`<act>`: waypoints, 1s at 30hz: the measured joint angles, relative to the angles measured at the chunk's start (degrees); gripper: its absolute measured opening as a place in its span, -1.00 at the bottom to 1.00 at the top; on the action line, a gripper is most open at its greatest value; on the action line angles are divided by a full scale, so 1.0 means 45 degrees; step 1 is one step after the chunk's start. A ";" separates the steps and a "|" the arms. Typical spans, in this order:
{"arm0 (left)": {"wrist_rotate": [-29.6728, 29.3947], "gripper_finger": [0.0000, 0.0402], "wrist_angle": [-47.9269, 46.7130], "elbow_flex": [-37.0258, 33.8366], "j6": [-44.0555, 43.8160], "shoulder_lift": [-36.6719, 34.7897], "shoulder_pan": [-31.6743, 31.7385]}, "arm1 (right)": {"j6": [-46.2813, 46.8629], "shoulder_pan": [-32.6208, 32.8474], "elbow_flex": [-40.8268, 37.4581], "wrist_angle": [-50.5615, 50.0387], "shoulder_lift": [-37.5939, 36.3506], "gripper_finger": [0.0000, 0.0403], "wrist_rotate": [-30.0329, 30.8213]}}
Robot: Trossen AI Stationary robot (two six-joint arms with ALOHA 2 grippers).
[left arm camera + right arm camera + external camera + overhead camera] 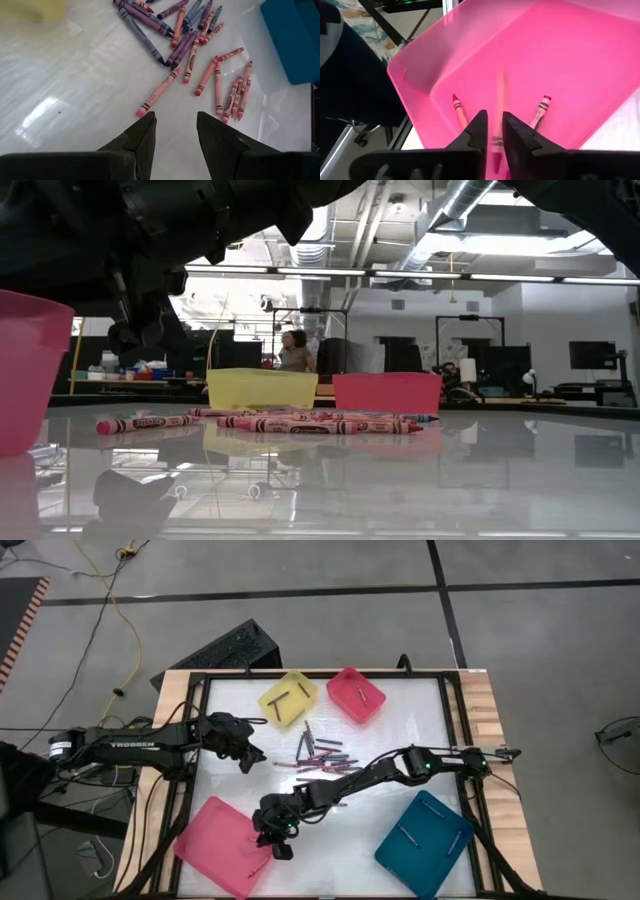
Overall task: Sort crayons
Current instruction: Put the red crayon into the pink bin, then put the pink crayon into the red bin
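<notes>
The right tool (274,842) hangs over the large pink tray (205,840) at the surface's (400,750) near left corner. Its fingers (479,131) stand slightly parted, and a pink crayon (499,107), blurred, shows in the narrow gap between them; whether the tool grips it or not I cannot tell. Two more pink crayons (458,109) lie on the tray floor, one to each side of the fingers.

The left tool (250,754) waits over the left part of the surface, just beside the loose heap of crayons (318,753) at the middle, its fingers (141,136) parted and holding nothing. The heap mixes pink and bluish-grey sticks.

A yellow tray (287,698) and a smaller pink tray (356,694) sit at the far edge, the yellow one holding a few crayons, the pink a single one. A teal tray (424,843) at the near right corner holds three.
</notes>
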 joint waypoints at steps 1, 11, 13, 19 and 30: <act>-0.0005 -0.34 -0.0002 0.0000 0.0003 0.0000 0.0000 | -0.0016 0.0000 0.0000 0.0012 0.0000 -0.64 0.0000; -0.0005 -0.34 -0.0007 0.0000 0.0032 0.0000 0.0000 | -0.1292 -0.0305 0.3071 -0.3547 0.0010 -0.62 0.0087; -0.0005 -0.34 -0.0019 0.0000 0.0032 0.0000 0.0000 | -0.1735 -0.0474 0.3049 -0.4332 -0.0472 -0.62 0.0313; -0.0002 -0.34 -0.0032 0.0000 0.0116 -0.0002 -0.0029 | -0.1817 -0.0861 0.2535 -0.8360 -0.1805 -0.62 0.2616; -0.0321 -0.34 -0.0016 0.0000 0.0159 -0.0005 -0.0034 | -0.5335 -0.1084 0.2521 -0.9167 -0.1724 -0.62 0.3031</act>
